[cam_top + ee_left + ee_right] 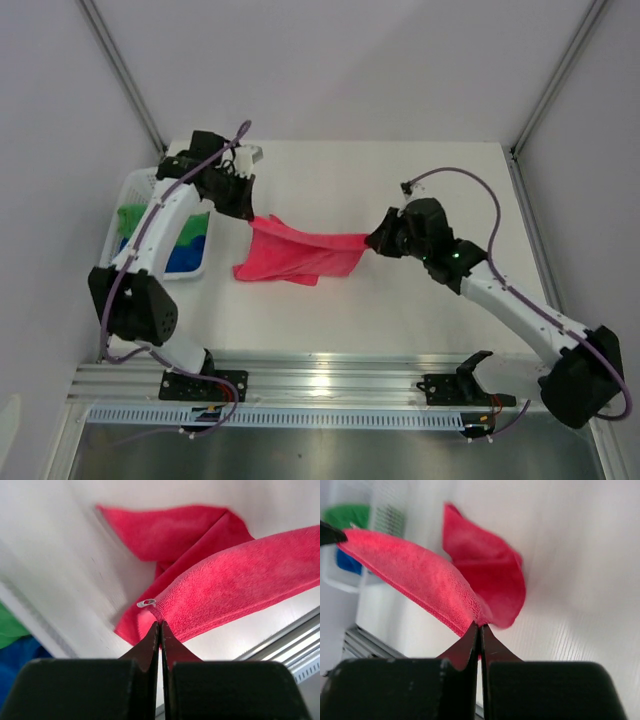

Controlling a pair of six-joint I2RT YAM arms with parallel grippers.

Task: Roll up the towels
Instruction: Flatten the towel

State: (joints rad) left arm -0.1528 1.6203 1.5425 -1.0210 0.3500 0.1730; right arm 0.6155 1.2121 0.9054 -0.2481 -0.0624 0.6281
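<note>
The pink-red towel (300, 250) hangs stretched between both grippers above the white table, its lower part drooping onto the surface. My left gripper (248, 214) is shut on the towel's left corner (165, 615). My right gripper (372, 240) is shut on the towel's right corner (475, 615). The green towel (135, 218) and the blue towel (188, 252) lie in the white mesh basket (136, 184) at the left.
The basket stands at the table's left edge, beside my left arm. It also shows in the right wrist view (385, 520) at the top left. A metal rail (330, 380) runs along the near edge. Grey walls close in the table.
</note>
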